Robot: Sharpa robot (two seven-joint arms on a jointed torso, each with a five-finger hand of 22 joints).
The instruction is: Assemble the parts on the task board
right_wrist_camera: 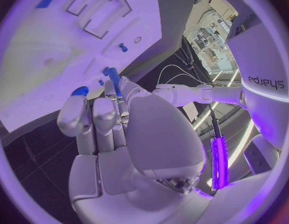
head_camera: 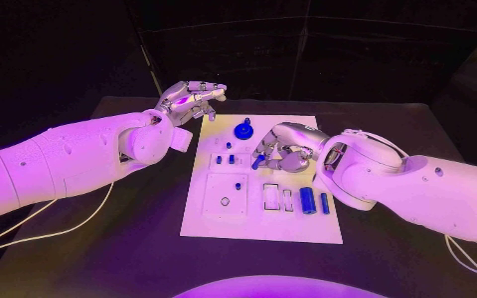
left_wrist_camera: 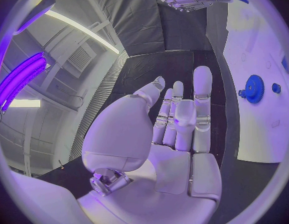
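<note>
**Board work, one peg held**

Table point(head_camera: 119, 243) is spanned at its middle by the white task board point(head_camera: 260, 225); the right hand point(head_camera: 283, 152) is held over the board's centre, a small blue peg point(head_camera: 258, 162) pinched in its fingers; the left hand point(head_camera: 191, 99) is poised off the board's far left corner, fingers apart, nothing held; a blue gear point(head_camera: 243, 130) is seated near the board's far edge; two blue cylinders point(head_camera: 308, 201) are laid near its right edge.

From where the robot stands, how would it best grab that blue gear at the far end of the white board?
Probably from above, fingers closing on the toothed rim of the blue gear. It appears to lie flat on the task board, so its sides are the only edges to pinch. The part-open left hand is empty.
</note>
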